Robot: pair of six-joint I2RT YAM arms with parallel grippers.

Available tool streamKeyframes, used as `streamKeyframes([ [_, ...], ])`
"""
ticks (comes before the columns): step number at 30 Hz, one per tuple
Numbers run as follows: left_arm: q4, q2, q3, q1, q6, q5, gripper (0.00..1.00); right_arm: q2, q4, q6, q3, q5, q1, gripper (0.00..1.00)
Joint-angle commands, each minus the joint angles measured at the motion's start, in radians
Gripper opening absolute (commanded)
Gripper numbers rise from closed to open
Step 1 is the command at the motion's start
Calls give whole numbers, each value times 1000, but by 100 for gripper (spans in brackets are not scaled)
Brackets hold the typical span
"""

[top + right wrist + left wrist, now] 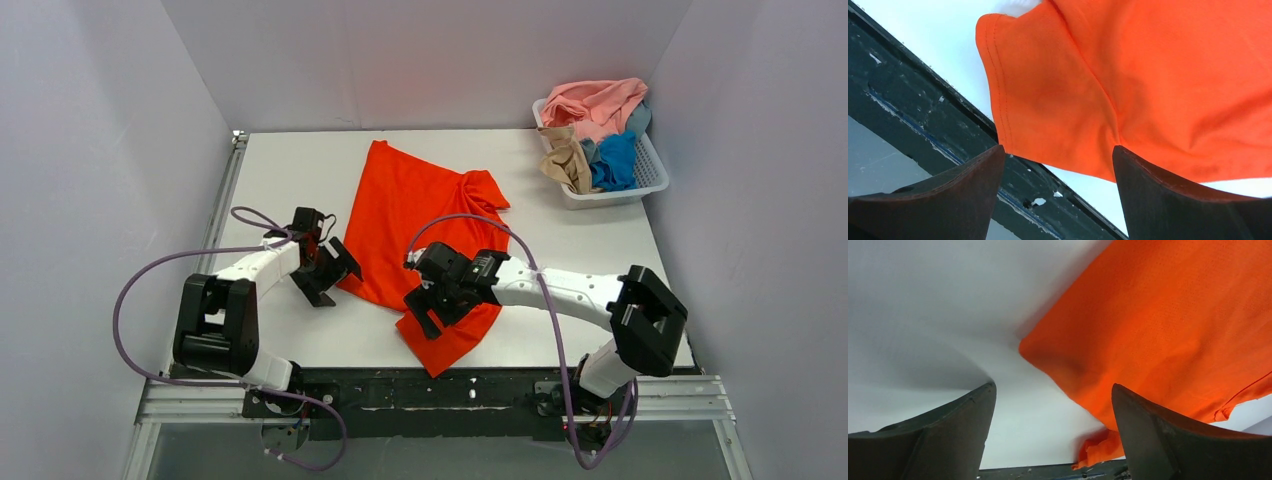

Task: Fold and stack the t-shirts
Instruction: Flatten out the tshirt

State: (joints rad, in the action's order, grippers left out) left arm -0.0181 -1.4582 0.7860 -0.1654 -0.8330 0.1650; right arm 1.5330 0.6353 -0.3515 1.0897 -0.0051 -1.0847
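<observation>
Orange-red t-shirt (pixel 410 215) lies central on the table (pixel 290 170). I see my left gripper (pixel 335 278) at its 8 o'clock edge, my right gripper (pixel 435 316) over its 6 o'clock corner, both spread wide, holding nothing.

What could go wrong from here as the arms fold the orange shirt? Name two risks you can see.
1. A corner of the orange shirt appears to hang past the near edge of the table; a tug by the open right tool could drag it off.
2. The shirt is bunched at its far right, so folding now may lock in creases.
</observation>
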Motion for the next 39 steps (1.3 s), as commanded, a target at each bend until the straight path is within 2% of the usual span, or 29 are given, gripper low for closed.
streamKeyframes([
  [1,40,-55,39,11,32,37,82,48,-47,22,-5,-10,-35,86],
  [4,50,-80,53,13,61,-1,72,69,-30,22,-13,27,-35,86],
  [6,59,-98,62,13,78,-27,69,66,-45,29,-40,-16,-36,86],
  [8,63,-120,74,13,91,-41,61,69,-84,62,-68,-68,-38,86],
  [13,41,-173,102,16,107,-25,31,152,-95,107,-52,56,-34,86],
  [16,55,-187,124,15,119,-17,5,165,-108,98,-67,-10,-34,86],
  [17,68,-187,131,15,122,-22,0,159,-115,96,-81,-23,-35,86],
  [19,82,-176,134,15,137,-25,0,143,-105,95,-93,-10,-41,85],
  [24,96,-95,69,15,120,-39,0,63,-58,78,-74,141,-56,85],
  [30,140,52,-38,14,64,-28,0,-15,-64,66,-121,198,-67,85],
  [34,214,200,-93,12,53,-48,0,-15,-20,-74,-175,240,-41,85],
  [39,232,341,-179,-9,-7,-39,0,-91,-12,-235,-248,283,2,85],
])
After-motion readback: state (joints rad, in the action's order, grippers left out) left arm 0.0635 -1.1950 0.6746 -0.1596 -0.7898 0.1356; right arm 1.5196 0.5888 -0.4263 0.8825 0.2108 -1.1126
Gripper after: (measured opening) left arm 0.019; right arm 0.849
